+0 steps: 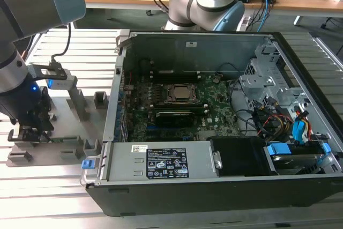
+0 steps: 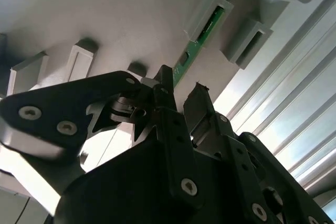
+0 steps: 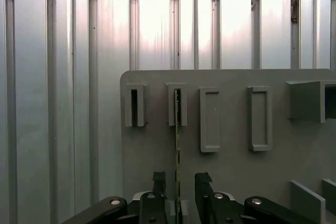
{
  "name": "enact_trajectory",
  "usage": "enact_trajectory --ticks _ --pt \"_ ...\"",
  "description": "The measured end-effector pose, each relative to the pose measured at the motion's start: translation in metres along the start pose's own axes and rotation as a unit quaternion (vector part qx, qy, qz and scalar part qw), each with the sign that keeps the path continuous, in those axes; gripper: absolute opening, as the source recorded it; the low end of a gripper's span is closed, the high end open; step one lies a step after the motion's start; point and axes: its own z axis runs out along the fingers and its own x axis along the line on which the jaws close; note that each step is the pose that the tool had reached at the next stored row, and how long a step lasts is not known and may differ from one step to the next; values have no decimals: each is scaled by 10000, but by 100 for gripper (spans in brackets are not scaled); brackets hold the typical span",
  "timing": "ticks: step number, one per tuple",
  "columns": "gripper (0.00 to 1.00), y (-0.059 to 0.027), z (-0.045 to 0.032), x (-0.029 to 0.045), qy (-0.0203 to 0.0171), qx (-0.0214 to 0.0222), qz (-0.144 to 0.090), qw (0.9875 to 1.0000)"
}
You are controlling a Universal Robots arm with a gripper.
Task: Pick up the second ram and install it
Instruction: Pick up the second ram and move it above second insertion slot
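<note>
The second ram [image 3: 177, 129] stands on edge in a grey holder block [image 3: 177, 104] on the grey holder plate [image 3: 231, 171]. In the second wrist view the second ram [image 2: 197, 40] shows as a thin green board running from its holder block [image 2: 210, 14] down toward the fingers. My gripper [image 3: 180, 182] is open. Its two black fingers [image 3: 159, 179] sit on either side of the stick's near end with a gap still showing. In the exterior view my gripper [image 1: 29, 130] is low over the holder plate [image 1: 64, 111], at that view's left.
An open computer case [image 1: 214, 186] lies to the exterior view's right of the holder plate, with its motherboard [image 1: 177, 105] exposed and cables and drive bays [image 1: 289, 127] at the far side. Other grey holder blocks [image 3: 209, 119] stand on the plate. Ribbed aluminium table [image 3: 63, 103] surrounds it.
</note>
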Motion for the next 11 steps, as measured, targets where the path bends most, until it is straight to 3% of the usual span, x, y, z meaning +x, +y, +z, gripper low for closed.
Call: enact_trajectory --ticks 6,8,11 --pt "36 0 29 0 0 0 0 10000" --pt "36 8 149 1 0 0 0 10000" --pt "36 14 193 1 0 0 0 10000"
